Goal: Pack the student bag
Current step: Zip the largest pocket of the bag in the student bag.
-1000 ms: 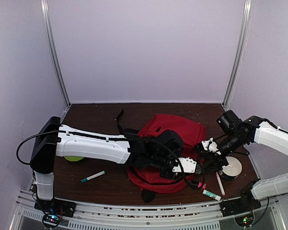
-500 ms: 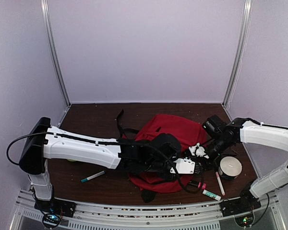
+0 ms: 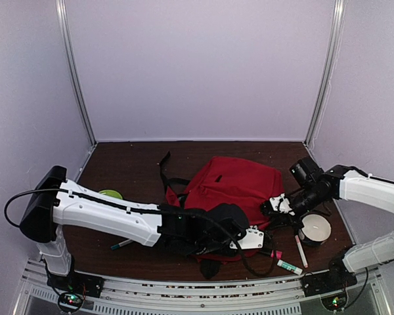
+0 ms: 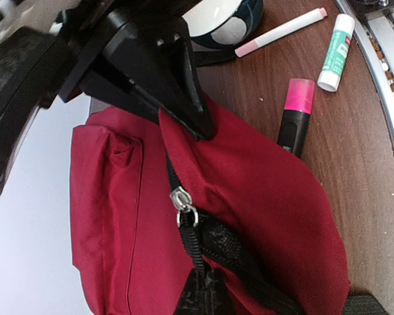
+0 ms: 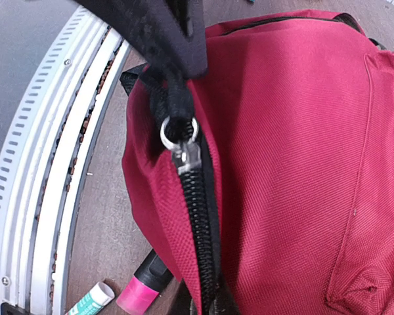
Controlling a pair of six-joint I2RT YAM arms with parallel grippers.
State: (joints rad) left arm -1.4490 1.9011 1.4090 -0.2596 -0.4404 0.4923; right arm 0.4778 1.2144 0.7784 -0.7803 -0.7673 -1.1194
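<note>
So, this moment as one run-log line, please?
left end effector: shut on zipper pull | right end effector: shut on backpack | loose: highlighter, glue stick

the student bag (image 3: 240, 180), a big red fabric backpack, lies flat in the lower middle of the top view, its dark straps (image 3: 165, 172) trailing to the upper left. its black zipper (image 5: 196, 197) runs along a seam, with the metal pull (image 5: 182, 152) at the upper end in the right wrist view.

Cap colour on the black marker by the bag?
Pink cap, clearest in the left wrist view.
</note>
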